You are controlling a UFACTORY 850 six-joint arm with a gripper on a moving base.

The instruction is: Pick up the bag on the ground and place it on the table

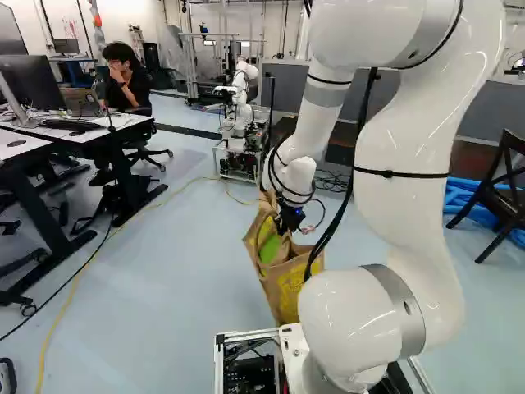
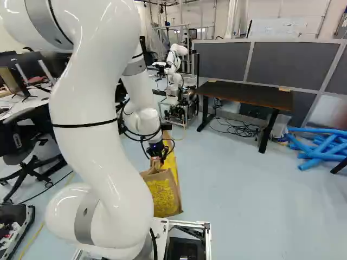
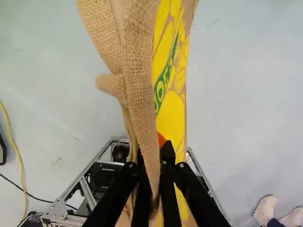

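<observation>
Currently, one gripper [image 2: 156, 156] pinches one burlap bag [image 2: 165, 198], well apart from one dark table [image 2: 246, 95].

Room light: bright, diffuse, apparently from overhead
Left base view: white wall [image 1: 176, 12] at 11 o'clock, brightly lit; counter [image 1: 111, 124] at 10 o'clock, pale on top, deep shade beneath; floor [image 1: 180, 263], soft sheen
Right base view: glossy white arm [image 2: 103, 108], streaked highlights along its curves, from 11 to 7 o'clock; reddish-brown smear [image 2: 339, 116] at 3 o'clock, blurred; end effector [image 2: 156, 154] at 7 o'clock, black, small, detail hard to read
Wrist view: floor, evenly pale; bag [image 3: 137, 90] at 12 o'clock from the end effector, weave legible, folds softly shaded
</observation>
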